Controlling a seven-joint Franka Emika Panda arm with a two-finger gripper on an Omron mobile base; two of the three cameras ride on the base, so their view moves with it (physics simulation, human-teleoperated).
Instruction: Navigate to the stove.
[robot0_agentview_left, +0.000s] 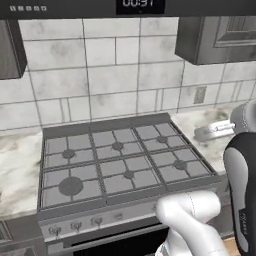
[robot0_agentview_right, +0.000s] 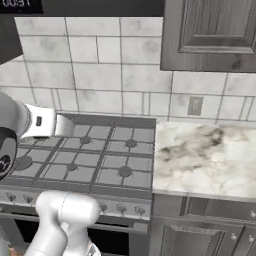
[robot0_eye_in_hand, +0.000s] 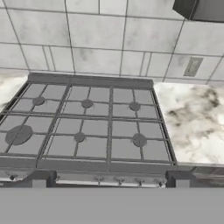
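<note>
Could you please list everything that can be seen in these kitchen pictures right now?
stove: one, steel with grey cooktop and dark grates, directly ahead of the base.
knobs: one row, silver, on the stove front.
counter: marbled white, on both sides of the stove.
tiled wall: pale grey, behind the stove.
wall cabinet: dark grey, above the counter right of the stove.
outlet: one, grey, on the wall.
claw: two dark tips, apart, facing the stove.

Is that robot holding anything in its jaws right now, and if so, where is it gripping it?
Nothing is held. In the hand view the gripper has only empty space between its fingertips, hanging above the front edge of the stove.
</note>
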